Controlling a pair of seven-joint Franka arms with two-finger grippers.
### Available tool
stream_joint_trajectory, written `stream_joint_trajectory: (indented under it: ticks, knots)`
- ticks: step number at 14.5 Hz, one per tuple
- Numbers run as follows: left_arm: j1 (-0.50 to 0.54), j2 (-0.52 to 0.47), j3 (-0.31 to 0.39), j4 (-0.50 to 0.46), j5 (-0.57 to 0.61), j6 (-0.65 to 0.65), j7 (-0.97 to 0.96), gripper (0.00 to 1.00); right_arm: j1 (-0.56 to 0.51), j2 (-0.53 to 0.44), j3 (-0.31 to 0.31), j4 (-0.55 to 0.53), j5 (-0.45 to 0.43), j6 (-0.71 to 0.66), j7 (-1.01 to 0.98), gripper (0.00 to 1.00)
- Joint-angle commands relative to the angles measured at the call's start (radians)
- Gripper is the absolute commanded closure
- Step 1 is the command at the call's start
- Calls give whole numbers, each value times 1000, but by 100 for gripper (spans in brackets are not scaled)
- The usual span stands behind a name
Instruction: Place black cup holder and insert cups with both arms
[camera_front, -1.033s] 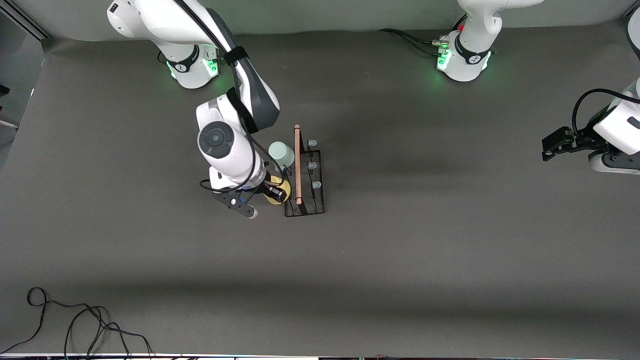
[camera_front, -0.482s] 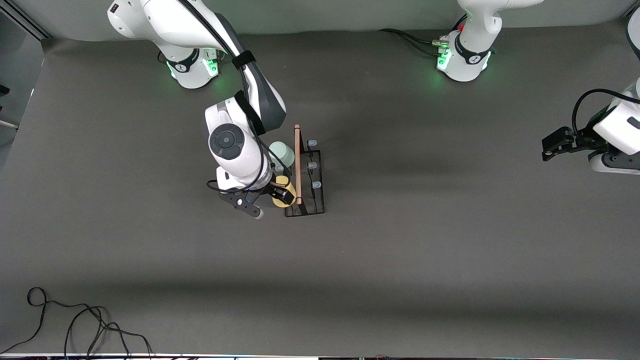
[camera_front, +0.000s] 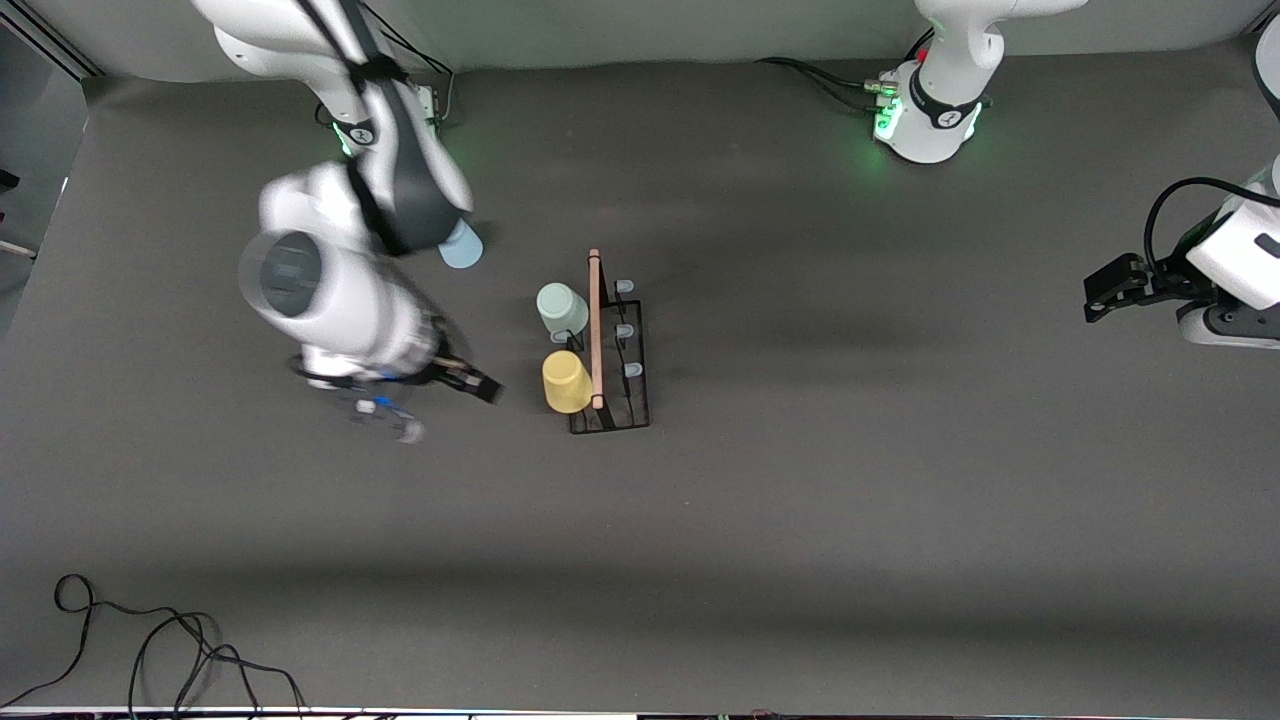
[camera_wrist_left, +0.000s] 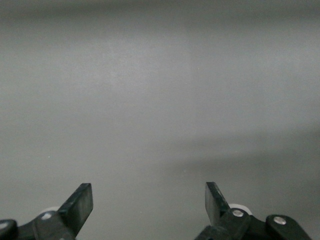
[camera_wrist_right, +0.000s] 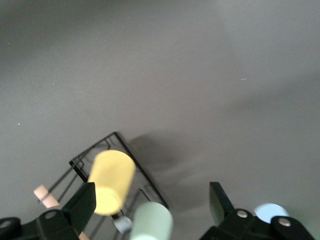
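My right pincer (camera_front: 440, 395) had released the yellow cup (camera_front: 567, 381) onto the holder (camera_front: 610, 345) beside the grey-green cup (camera_front: 562, 307) and withdrawn, open and empty. Blue cup (camera_front: 461, 244) remained on the worktop (camera_front: 800, 520). My left pincer (camera_front: 1100, 296) waited open at its end.

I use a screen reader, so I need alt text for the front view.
A black cup holder at mid-table carries a yellow cup and a grey-green cup on its pegs. The right end effector hangs open beside it; a light blue cup stands near the right arm's base.
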Motion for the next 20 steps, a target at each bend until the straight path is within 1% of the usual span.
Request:
stream_joint_trajectory:
  ticks: [1, 2, 3, 4, 5, 7, 9, 10, 14, 16, 20]
  knots:
    - [-9, 7, 4, 22, 4, -17, -17, 0, 4, -129, -91, -7, -61, -153, -150, 0]
    - [-9, 7, 4, 22, 4, -19, -19, 0, 2, -163, -124, 5, -125, -219, -207, 0]
    - [-9, 7, 4, 24, 4, -17, -19, 0, 2, -194, -151, 10, -173, -253, -266, 0]
    - [-9, 5, 4, 25, 4, -19, -19, 0, 2, -228, -177, 12, -202, -280, -320, 0]
    - [-9, 5, 4, 25, 4, -19, -17, 0, 2, -257, -209, 13, -219, -306, -362, 0]
    - [-9, 4, 4, 25, 4, -19, -19, 0, 2, -320, -258, 24, -225, -357, -440, 0]
    - [-9, 4, 4, 27, 4, -19, -19, 0, 2, -329, -295, 41, -259, -362, -492, 0]
    - [-9, 4, 4, 27, 4, -19, -19, 0, 2, -329, -298, 42, -276, -362, -503, 0]
    - [-8, 1, 4, 21, 4, -20, -19, 0, 10, -312, -292, 53, -287, -359, -502, 0]
    - [-5, 1, 4, 21, 4, -20, -17, 0, 13, -314, -290, 51, -316, -359, -502, 0]
    - [-5, 2, 4, 21, 4, -20, -19, 0, 1, -314, -287, 50, -318, -359, -502, 0]
